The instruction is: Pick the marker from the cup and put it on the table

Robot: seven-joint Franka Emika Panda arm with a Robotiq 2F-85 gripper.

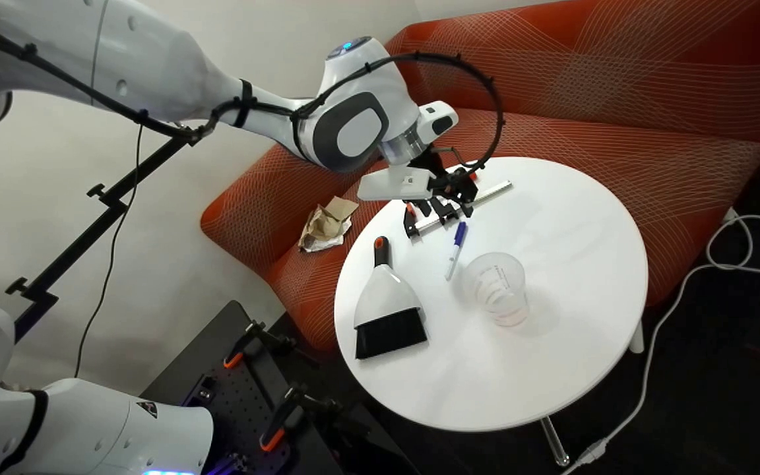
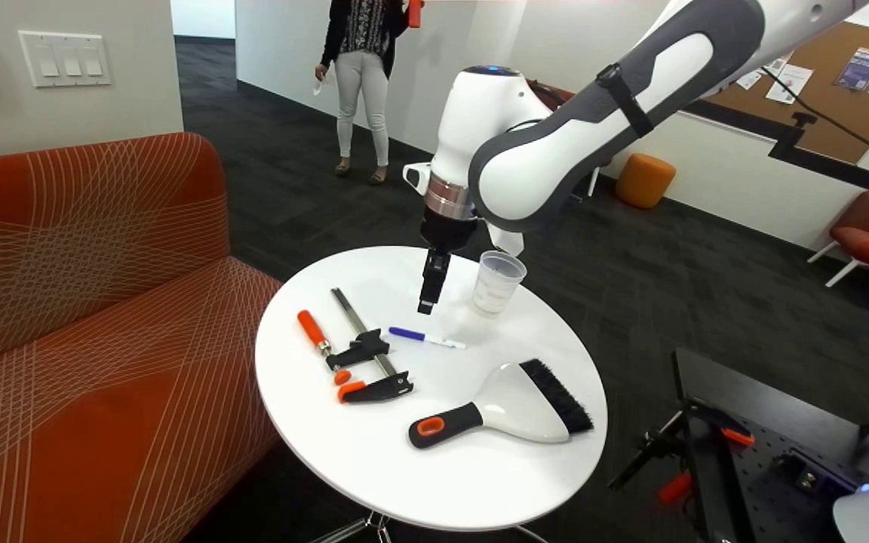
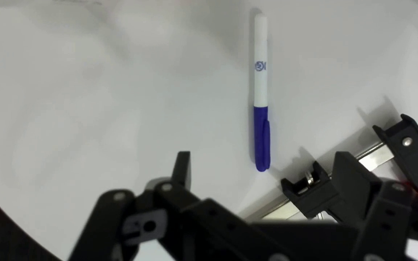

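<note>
The marker, with a white barrel and a dark-blue cap, lies flat on the table in both exterior views [image 1: 456,251] [image 2: 425,337] and in the wrist view [image 3: 261,90]. The cup, clear plastic, stands upright on the table beside it [image 1: 497,287] [image 2: 496,283]; I see nothing inside it. The round white table [image 1: 584,264] [image 2: 374,467] carries both. My gripper [image 1: 457,212] [image 2: 427,305] is above the table, apart from marker and cup. In the wrist view its fingers [image 3: 262,156] are wide apart with nothing held; the marker's cap end shows between them, lower down.
A black and orange bar clamp [image 1: 429,221] [image 2: 374,362] lies near the marker, partly under the gripper in the wrist view [image 3: 314,192]. A white dustpan with a black brush [image 1: 386,297] [image 2: 517,407] lies on the table. A red-orange couch [image 1: 591,86] [image 2: 102,317] stands beside it.
</note>
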